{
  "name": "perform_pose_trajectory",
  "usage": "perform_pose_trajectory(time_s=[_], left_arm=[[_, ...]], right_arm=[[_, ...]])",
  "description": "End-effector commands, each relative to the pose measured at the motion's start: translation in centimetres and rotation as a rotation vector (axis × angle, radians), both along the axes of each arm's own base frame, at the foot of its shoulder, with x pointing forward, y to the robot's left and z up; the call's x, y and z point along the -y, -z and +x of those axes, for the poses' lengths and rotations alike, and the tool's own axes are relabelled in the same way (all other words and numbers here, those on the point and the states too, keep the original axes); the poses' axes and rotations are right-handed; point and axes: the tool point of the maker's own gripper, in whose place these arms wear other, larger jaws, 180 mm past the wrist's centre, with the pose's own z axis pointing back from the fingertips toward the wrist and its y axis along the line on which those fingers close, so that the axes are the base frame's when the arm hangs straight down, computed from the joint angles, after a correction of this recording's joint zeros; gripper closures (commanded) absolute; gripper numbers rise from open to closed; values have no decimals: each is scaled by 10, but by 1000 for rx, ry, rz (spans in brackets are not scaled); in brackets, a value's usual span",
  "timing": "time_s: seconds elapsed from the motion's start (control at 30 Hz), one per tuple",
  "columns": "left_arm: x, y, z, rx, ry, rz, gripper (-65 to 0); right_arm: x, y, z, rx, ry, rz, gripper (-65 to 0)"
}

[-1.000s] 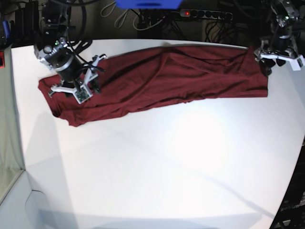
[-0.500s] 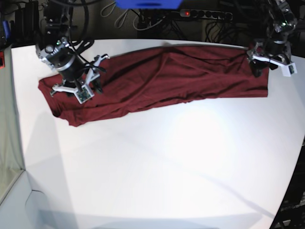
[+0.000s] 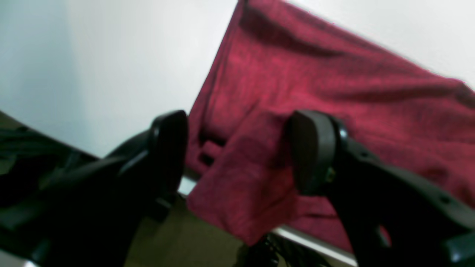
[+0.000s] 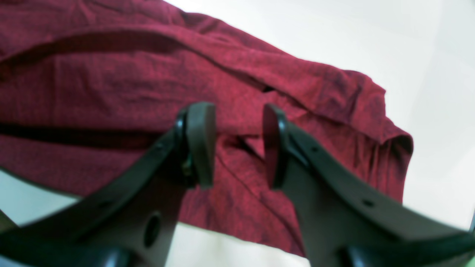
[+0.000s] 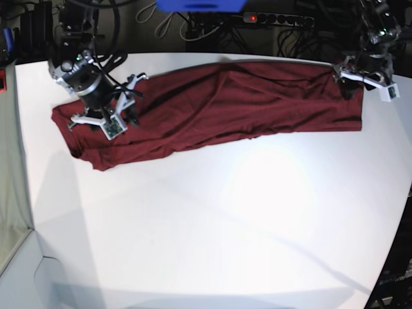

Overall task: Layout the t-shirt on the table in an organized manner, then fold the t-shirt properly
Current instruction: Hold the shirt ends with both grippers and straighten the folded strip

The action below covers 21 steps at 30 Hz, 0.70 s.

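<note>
The maroon t-shirt [image 5: 244, 103] lies stretched in a long wrinkled band across the back of the white table [image 5: 225, 225]. My left gripper [image 5: 349, 84] is at the shirt's far right corner. In the left wrist view the left gripper [image 3: 239, 152] stands open, and a corner of the t-shirt [image 3: 334, 85] hangs over the table edge between its fingers [image 3: 311, 148]. My right gripper [image 5: 122, 111] hovers over the shirt's left end. In the right wrist view the right gripper [image 4: 237, 146] is part open well above the t-shirt [image 4: 111, 85], nothing pinched.
A power strip [image 5: 270, 19] with a red light and loose cables run along the back beyond the table. A blue object [image 5: 199, 5] sits at the top. The table's curved edge [image 5: 399, 212] falls away at the right.
My left gripper has moved down and left, over the shirt's far right corner. The right arm has barely shifted, and the shirt lies as before.
</note>
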Motion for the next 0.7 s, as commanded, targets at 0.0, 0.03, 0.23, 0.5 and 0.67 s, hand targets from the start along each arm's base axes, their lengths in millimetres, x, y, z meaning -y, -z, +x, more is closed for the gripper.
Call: perform_pose_trajectory(time_s=[0.0, 0.03, 0.23, 0.5, 0.67], left_arm=[[-4, -13, 6, 41, 10, 24, -416], [-4, -13, 6, 42, 10, 24, -416], [14, -5, 7, 29, 35, -4, -252], [27, -1, 5, 21, 64, -25, -148], [27, 0, 2, 16, 63, -24, -144]], right_arm=[[-1, -12, 7, 48, -2, 16, -228], [-1, -12, 7, 48, -2, 16, -228], [-1, -12, 7, 48, -2, 16, -228], [-1, -12, 7, 48, -3, 15, -228], [-1, -14, 10, 57, -2, 16, -228]])
